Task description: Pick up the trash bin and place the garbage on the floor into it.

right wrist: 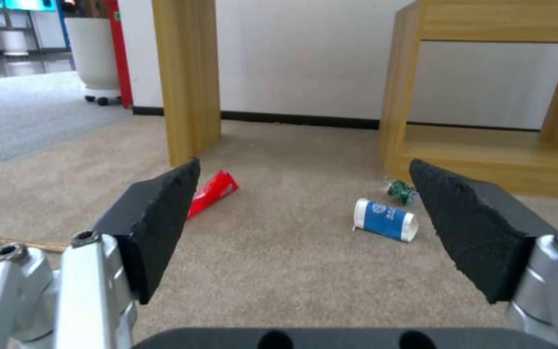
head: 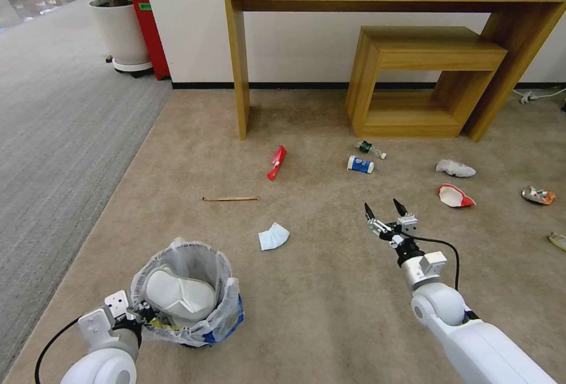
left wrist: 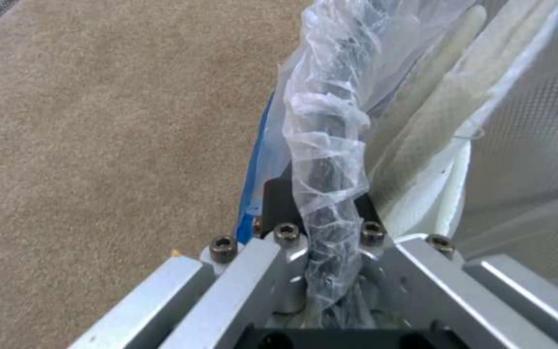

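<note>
The left gripper is clamping the rim of the trash bin, its fingers closed on the bunched plastic bag at the near-left of the view, with white slippers already lying inside. That thin liner is probably the weak spot: if the grip is catching more bag than rim, the bin could be slipping or tipping and spilling the slippers.

Just right of the bin, the face mask is lying flat on the floor; beyond it are the wooden stick and the red wrapper.

The right gripper is hovering above the carpet, jaws wide apart and empty, pointing toward the blue-white cup and the tiny bottle. The cup is lying on its side, so a poorly centred pinch may be rolling it away.
</note>
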Tool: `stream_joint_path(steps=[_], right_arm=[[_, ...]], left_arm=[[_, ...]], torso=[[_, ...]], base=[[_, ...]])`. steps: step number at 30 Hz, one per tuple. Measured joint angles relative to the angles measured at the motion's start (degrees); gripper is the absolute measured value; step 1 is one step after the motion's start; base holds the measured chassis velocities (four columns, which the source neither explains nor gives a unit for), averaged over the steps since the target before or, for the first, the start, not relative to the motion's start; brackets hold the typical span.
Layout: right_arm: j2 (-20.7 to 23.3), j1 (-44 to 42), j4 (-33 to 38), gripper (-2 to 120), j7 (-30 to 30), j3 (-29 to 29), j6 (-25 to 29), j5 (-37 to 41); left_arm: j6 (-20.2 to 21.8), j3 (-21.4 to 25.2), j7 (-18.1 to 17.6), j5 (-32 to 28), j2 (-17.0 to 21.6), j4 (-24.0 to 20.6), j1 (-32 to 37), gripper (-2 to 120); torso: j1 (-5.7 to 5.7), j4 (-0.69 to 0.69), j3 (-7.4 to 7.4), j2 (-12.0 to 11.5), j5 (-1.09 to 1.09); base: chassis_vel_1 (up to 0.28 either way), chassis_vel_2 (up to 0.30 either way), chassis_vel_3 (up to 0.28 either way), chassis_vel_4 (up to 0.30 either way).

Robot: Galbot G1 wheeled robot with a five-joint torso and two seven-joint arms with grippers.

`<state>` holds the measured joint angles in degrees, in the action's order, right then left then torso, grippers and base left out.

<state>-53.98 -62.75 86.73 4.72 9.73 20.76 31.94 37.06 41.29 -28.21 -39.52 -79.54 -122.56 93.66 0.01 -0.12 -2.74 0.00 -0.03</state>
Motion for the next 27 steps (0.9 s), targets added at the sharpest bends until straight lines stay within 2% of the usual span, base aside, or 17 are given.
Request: stream_joint_path(steps=[8,18,20,27], right_arm=[[0.0,0.1,-0.6,82,-0.7,0.2,0.2,-0.3],[-0.2,0.0,-0.8,84,-1.3,0.4,0.4,-0.7],[-0.3,-0.1,-0.9,91,-1.7,0.5,0.7,-0.8],[-0.4,-0.2,-1.1,95,-1.9,0.6,0.9,-1.0]], left_arm=[[0.0,-0.7,0.1,0.0,-0.2,0.2,-0.3,0],[0.0,-1.1,0.3,-0.1,-0.3,0.4,-0.5,0],[0.0,-1.1,0.2,-0.1,-0.2,0.4,-0.5,0],[0.0,-1.0,0.2,-0.2,-0.1,0.4,-0.4,0]], torso=[[0.00,-0.02,0.00,0.0,-0.02],[0.00,0.00,0.00,0.0,-0.01],[0.00,0.01,0.00,0.0,-0.03],[0.00,0.00,0.00,0.0,0.00]], base=[[0.024,0.026,-0.025,-0.031],[0.160,0.165,-0.154,-0.159],[0.154,0.171,-0.150,-0.143],[0.048,0.041,-0.037,-0.048]])
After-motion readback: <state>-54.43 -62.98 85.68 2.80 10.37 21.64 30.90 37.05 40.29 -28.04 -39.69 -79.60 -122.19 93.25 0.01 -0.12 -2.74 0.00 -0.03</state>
